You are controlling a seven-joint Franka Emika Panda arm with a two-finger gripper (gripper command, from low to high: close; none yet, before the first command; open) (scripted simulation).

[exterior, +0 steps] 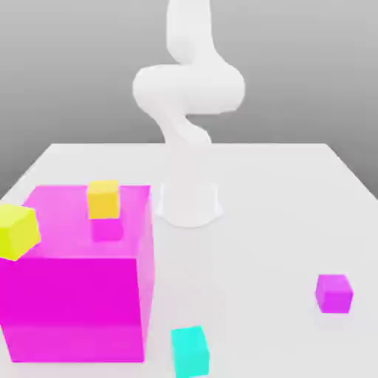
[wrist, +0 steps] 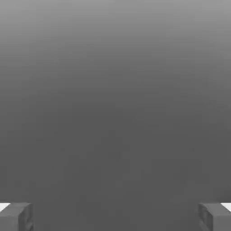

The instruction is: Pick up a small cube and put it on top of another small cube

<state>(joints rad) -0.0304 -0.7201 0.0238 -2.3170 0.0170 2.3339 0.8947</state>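
White table point(exterior: 280, 192): large translucent magenta box point(exterior: 74, 295) at its near left corner, small orange cube point(exterior: 103, 198) atop, small teal cube point(exterior: 190, 351) at near edge; gripper point(wrist: 115, 216) fingers spread wide, empty.

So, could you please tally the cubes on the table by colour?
Magenta: 2, the large cube, a small one at the exterior view's right
Yellow: 1
Orange: 1
Cyan: 1
Total: 5

Gripper point(wrist: 115, 216) wide open, empty
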